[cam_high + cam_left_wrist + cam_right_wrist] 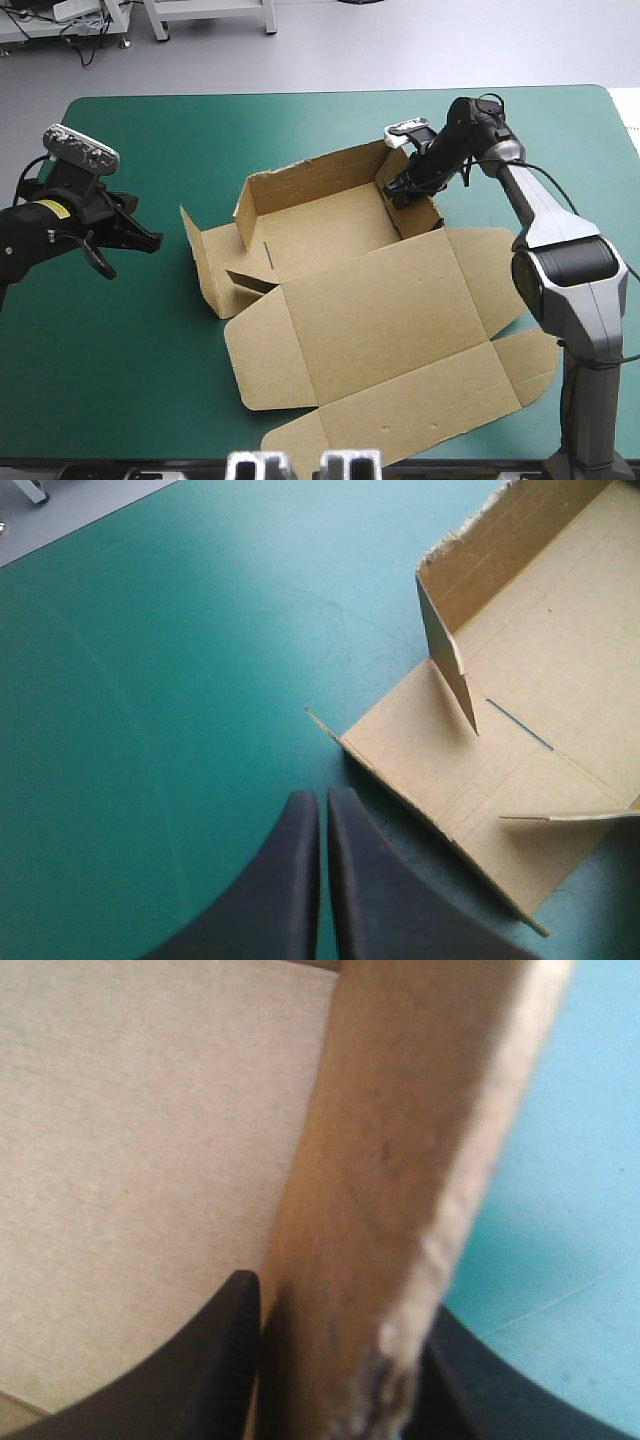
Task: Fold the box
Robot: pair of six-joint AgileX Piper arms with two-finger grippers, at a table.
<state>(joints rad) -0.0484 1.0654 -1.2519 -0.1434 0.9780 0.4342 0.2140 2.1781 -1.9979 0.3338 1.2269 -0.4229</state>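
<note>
box: the brown box (350,300) sits mid-worktop (130,380), about half built. Back wall is up, the big lid panel lies flat toward the near edge, and the left side flap (205,265) is splayed outward, not tucked.
right tool: the right tool (400,185) is closing on the right side wall (370,1210) near the far right corner, board between the black fingers.
left tool: the left tool (322,798) has its fingers together on nothing, hovering over bare teal-green cover just off the box's left side.
step: looks like walls-up-and-tuck to me, with the right wall about to be gripped.
next move: my guess is that wall wants gripping first. The left tool would have to spread its fingers before taking the splayed flap.
high view only: whole layout, both arms, the flat lid.
right wrist only: the closing grip up close, ragged board edge between the fingers.
left wrist only: the slot (520,725) cut in the floor by the left flap, plus the clear gap between tool and box.
</note>
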